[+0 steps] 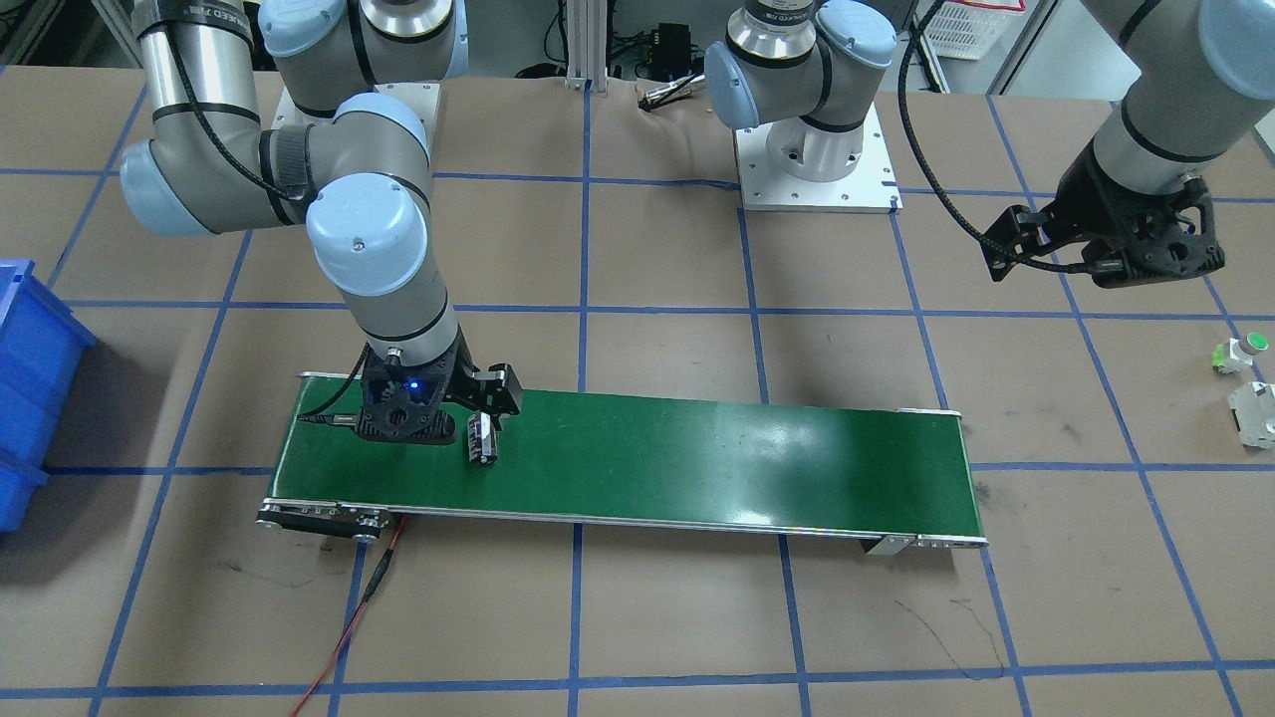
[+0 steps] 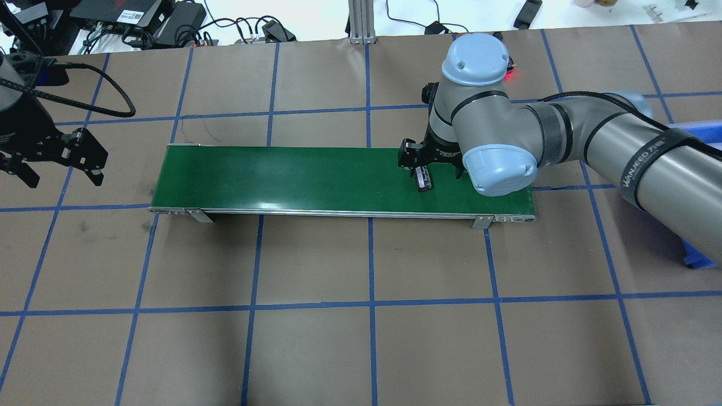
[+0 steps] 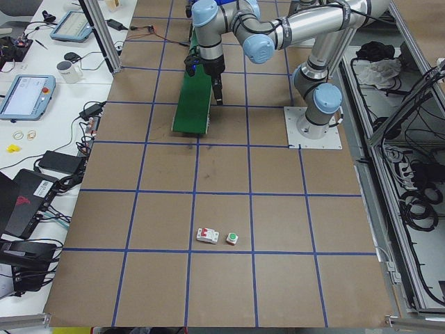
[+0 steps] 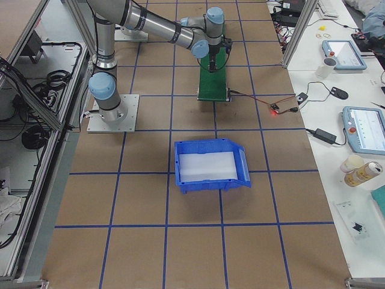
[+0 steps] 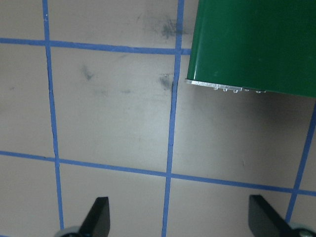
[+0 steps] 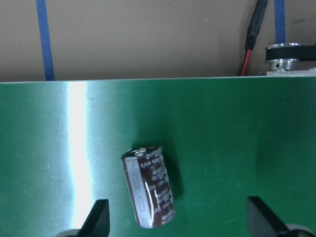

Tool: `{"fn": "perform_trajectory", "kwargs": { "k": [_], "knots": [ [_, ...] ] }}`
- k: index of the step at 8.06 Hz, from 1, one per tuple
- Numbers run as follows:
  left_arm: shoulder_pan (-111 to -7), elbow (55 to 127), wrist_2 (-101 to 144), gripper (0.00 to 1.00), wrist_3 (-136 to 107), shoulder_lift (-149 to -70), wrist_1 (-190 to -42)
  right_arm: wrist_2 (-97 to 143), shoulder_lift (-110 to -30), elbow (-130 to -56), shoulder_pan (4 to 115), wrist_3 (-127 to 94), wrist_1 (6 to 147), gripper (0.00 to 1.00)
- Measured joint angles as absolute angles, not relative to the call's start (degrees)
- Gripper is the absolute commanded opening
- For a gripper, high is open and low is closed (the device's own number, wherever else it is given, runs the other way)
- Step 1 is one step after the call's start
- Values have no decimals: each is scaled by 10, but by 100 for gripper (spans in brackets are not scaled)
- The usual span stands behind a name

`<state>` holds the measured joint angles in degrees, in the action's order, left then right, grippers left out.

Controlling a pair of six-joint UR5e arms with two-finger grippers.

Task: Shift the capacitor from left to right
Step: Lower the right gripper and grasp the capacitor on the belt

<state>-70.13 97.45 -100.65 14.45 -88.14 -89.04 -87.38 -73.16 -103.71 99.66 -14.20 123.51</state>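
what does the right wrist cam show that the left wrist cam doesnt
Only the right wrist view: the capacitor lying on its side on the green belt, with the open right tool over it, touching neither fingertip, plus a red-and-black cable past the belt's edge.
Only the left wrist view: the belt's end corner, dark smudges on the table, and the open left tool over bare paper.
Both: green belt, brown table, blue tape lines.

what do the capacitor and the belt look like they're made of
The capacitor looks like a metal can in a glossy dark plastic sleeve: pale print on the side, silvery rim at one end. The belt is probably rubber or PVC-coated fabric: green, fine weave texture, soft glare streak.
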Motion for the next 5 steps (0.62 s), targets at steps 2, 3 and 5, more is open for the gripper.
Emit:
{"fn": "perform_trajectory", "kwargs": {
  "k": [2, 3, 5],
  "knots": [
    [-693, 973, -975, 100, 167, -877, -863, -896, -727, -1037, 997, -121, 1235, 88],
    [-693, 972, -958, 100, 170, -874, -860, -912, -724, -1037, 997, -106, 1234, 84],
    [-692, 970, -946, 100, 172, -866, -863, -937, -719, -1037, 994, -80, 1231, 63]
  ]
}}
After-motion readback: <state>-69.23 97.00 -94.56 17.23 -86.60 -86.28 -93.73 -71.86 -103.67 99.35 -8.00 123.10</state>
